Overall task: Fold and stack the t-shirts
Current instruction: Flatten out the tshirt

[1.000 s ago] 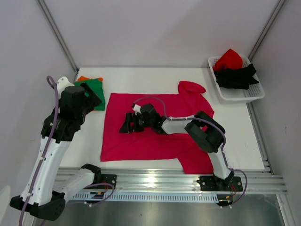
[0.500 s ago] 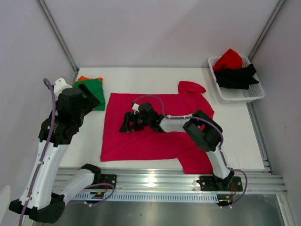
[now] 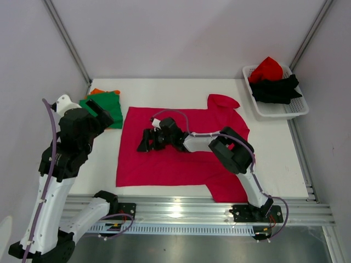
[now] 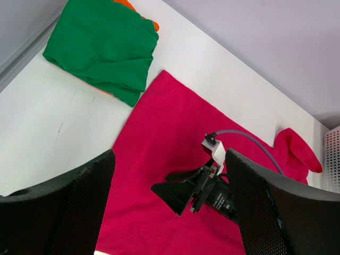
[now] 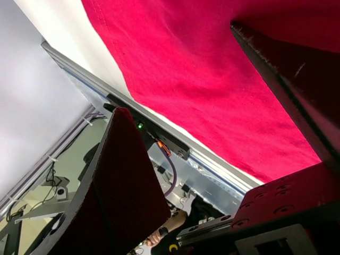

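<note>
A magenta-pink t-shirt (image 3: 186,159) lies spread flat across the middle of the table, one sleeve (image 3: 222,101) at the far side. My right gripper (image 3: 145,140) hovers low over its left-centre part, open, nothing between the fingers; the left wrist view shows it over the pink t-shirt (image 4: 154,143). My left gripper (image 3: 103,114) is raised at the table's left, open and empty, near a folded green t-shirt (image 3: 105,102) lying on an orange one (image 3: 97,91). Red (image 3: 267,68) and black (image 3: 277,89) t-shirts fill the basket. In the right wrist view, pink cloth (image 5: 212,69) fills much of the upper frame.
The white lattice basket (image 3: 279,112) stands at the far right corner. Bare white table (image 4: 53,122) lies between the green t-shirt (image 4: 103,48) and the pink one. The metal rail (image 3: 181,211) runs along the near edge, and grey walls close in the back and sides.
My left arm has shifted slightly left, still near the folded green t-shirt. The right gripper has edged slightly toward the far side over the pink t-shirt. Both stay open.
</note>
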Controlling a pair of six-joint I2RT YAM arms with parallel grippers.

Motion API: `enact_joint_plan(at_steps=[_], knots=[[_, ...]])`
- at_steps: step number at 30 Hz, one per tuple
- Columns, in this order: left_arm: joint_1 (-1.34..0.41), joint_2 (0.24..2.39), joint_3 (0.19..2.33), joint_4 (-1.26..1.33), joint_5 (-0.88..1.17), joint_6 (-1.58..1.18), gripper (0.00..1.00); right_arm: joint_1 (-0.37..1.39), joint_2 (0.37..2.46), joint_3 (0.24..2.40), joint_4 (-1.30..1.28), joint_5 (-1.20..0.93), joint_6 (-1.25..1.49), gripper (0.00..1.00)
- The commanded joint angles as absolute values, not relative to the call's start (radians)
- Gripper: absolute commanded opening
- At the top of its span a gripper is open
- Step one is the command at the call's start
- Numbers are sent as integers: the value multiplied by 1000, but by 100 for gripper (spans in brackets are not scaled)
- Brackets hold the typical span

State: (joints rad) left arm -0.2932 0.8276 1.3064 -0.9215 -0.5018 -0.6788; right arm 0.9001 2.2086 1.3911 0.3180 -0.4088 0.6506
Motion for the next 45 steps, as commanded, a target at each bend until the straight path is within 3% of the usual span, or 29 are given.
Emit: enact_joint_plan(at_steps=[1, 20, 38, 45], knots=[[-285, 828, 1316, -888, -502, -652, 87, 911, 2191, 1324, 253, -419, 643, 90], [-284, 834, 1321, -899, -515, -653, 87, 927, 2089, 1138, 235, -437, 632, 90], [-284, 853, 1270, -859, -489, -620, 87, 894, 2019, 1094, 434, -318, 583, 90], [-284, 859, 1253, -845, -472, -615, 87, 894, 1934, 1132, 382, -294, 537, 90]])
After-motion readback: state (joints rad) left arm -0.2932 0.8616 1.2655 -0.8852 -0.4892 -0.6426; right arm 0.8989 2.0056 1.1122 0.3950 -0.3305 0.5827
